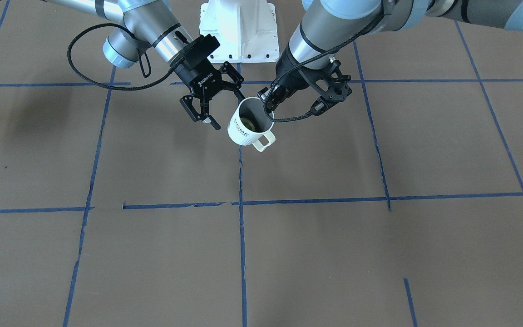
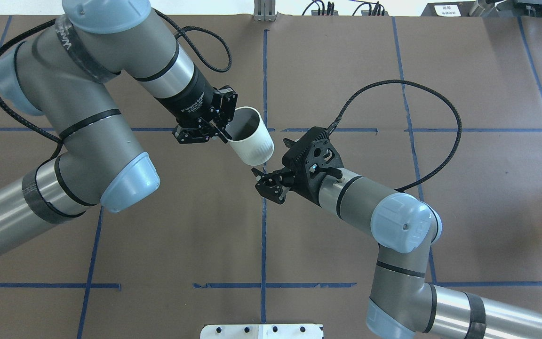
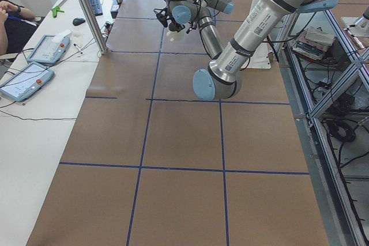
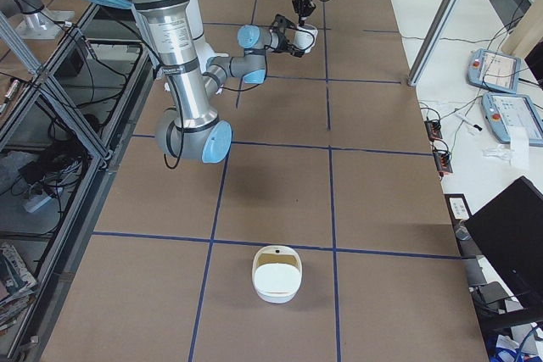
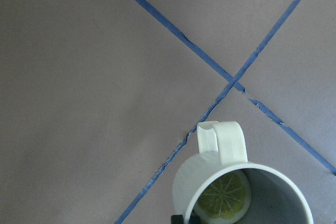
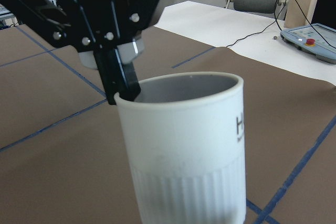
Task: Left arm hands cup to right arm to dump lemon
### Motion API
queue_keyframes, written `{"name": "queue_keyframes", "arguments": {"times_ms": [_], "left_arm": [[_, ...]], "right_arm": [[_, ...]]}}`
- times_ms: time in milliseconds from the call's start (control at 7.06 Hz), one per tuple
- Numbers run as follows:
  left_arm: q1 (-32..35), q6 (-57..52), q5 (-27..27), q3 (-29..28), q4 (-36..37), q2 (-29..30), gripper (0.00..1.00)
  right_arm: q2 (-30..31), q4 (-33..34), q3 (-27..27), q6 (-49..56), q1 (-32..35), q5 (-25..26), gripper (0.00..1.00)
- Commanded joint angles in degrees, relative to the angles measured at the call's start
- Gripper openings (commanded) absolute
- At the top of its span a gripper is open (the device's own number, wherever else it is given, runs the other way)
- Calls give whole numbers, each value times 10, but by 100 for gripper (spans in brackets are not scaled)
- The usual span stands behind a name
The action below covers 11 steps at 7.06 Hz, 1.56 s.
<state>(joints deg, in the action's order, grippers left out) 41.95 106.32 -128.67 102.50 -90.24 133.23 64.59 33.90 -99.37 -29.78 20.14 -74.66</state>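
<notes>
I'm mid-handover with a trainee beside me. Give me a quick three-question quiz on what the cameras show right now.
1. Which gripper pinches the cup by its rim? A) left B) right C) neither
2. True or false: the right gripper is shut.
3. Fill in: the lemon sits inside the ____.
Key: 1 A, the left gripper. 2 False, it is open. 3 cup.
</notes>
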Motion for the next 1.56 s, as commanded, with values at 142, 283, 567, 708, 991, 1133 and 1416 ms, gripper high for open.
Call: {"name": "queue_keyframes", "arguments": {"times_ms": [142,283,567,708,991,1133,1416], "left_arm": [[-15,6,0,0,-5,9,0],[-20,5,0,1,-5,8,0],[-27,5,0,1,-5,6,0],[-27,4,0,2,-5,6,0],[-27,6,-1,3,-19,7,0],[-27,6,-2,4,-21,7,0],[-28,6,-2,4,-21,7,0]], "right_arm": [[0,0,1,2,-5,0,99],[0,-1,1,2,-5,1,99],[1,-1,1,2,-4,1,99],[1,-1,1,2,-4,1,99],[2,-1,1,3,-4,1,99],[2,-1,1,3,-4,1,99],[2,-1,1,3,-4,1,99]]}}
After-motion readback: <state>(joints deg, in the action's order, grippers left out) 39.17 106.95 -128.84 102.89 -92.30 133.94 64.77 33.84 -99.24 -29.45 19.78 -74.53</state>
